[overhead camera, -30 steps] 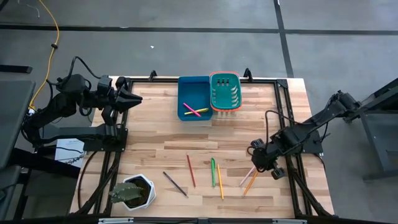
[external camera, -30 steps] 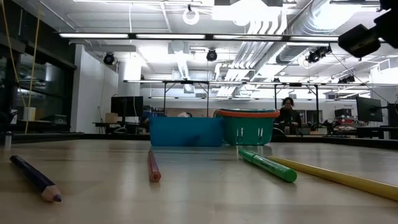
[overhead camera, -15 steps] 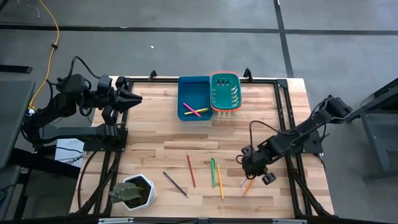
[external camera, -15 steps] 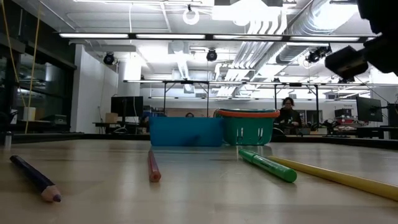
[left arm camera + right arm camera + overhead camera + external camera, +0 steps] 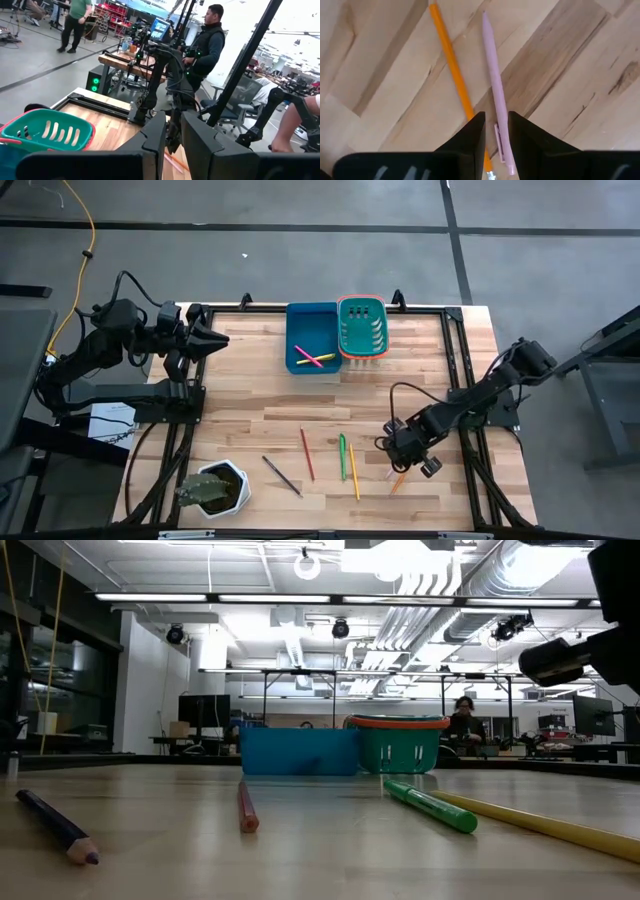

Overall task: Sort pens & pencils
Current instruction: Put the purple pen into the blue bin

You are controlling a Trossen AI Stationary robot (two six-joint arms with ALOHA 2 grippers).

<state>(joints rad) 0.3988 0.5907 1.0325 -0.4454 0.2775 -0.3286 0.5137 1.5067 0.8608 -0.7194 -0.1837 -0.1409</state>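
Several sticks lie flat on the wooden table: a dark purple pencil [image 5: 281,475], a red one [image 5: 307,453], a green pen [image 5: 342,457], a yellow pencil [image 5: 353,470], a pink pen [image 5: 491,75] and an orange pencil [image 5: 451,59]. A pink and a yellow stick [image 5: 314,359] lie in the blue bin [image 5: 298,330]. My right gripper [image 5: 496,131] hangs above the pink pen's clip end, pointing down and open by a narrow gap. In its wrist view the pen shows between the fingers and the orange pencil beside them. My left gripper [image 5: 218,337] waits at the table's far left, narrowly open.
A green basket [image 5: 362,327] with an orange rim stands against the blue bin at the far edge. A potted plant [image 5: 213,488] sits at the near left corner. Bare wood lies between the bins and the sticks. People show in the room beyond the table.
My right gripper has moved toward the table's left and come down, ending over the pink pen and orange pencil. The sticks have stayed where they lay.
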